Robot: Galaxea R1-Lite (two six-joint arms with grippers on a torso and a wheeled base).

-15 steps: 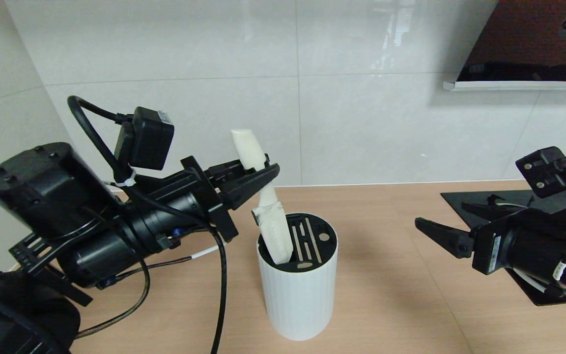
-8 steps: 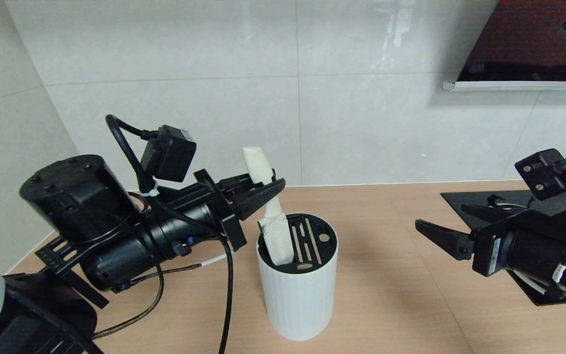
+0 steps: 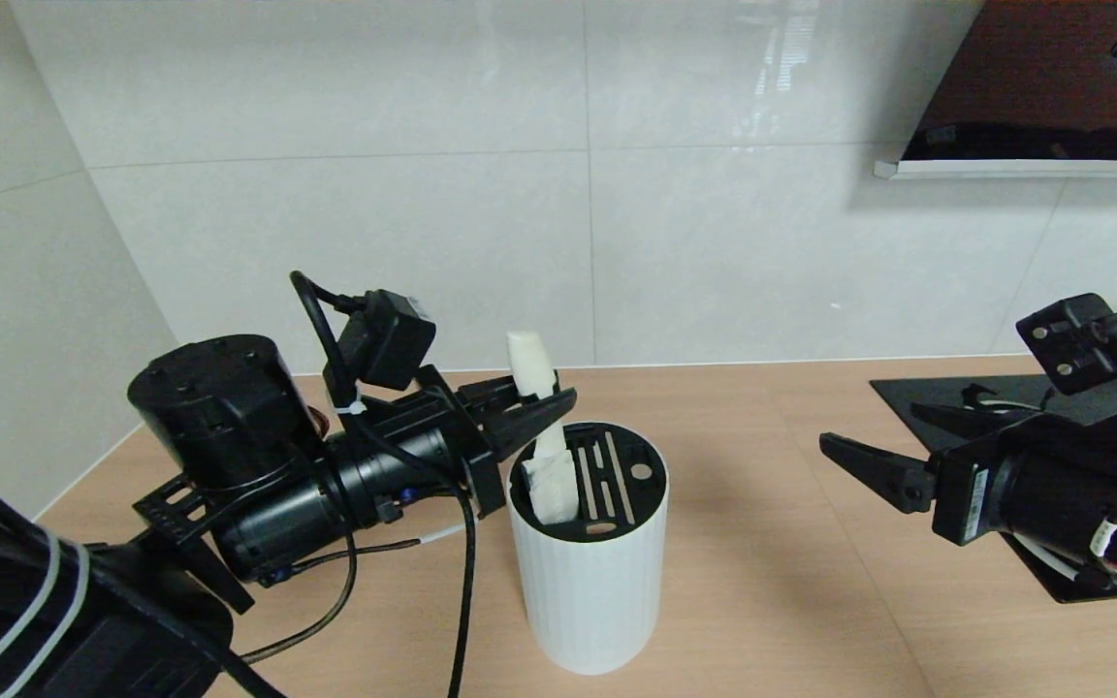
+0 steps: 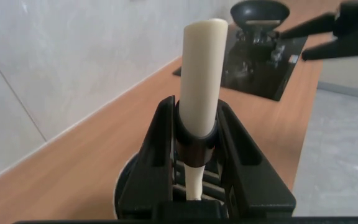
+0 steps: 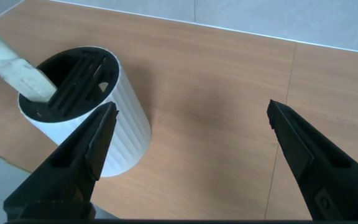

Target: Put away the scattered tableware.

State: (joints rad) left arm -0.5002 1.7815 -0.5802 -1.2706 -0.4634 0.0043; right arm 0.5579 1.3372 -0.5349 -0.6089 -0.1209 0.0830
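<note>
A white ribbed holder (image 3: 595, 572) with a black slotted top stands on the wooden counter (image 3: 772, 543). A cream-handled knife (image 3: 541, 441) stands in its left slot, blade mostly sunk in and handle sticking up. My left gripper (image 3: 544, 402) is shut on the knife's handle (image 4: 199, 99), just above the holder's top. My right gripper (image 3: 874, 456) hangs open and empty over the counter to the right of the holder (image 5: 82, 115), its two black fingers (image 5: 82, 155) spread wide.
A black cooktop (image 3: 980, 407) lies at the counter's right end with a dark pan (image 4: 258, 12) on it. A range hood (image 3: 1053, 87) hangs above it. White tiled wall runs behind and along the left side.
My left gripper has moved down and a little right with the knife, sinking the blade deeper into the holder's slot. The right arm has stayed still.
</note>
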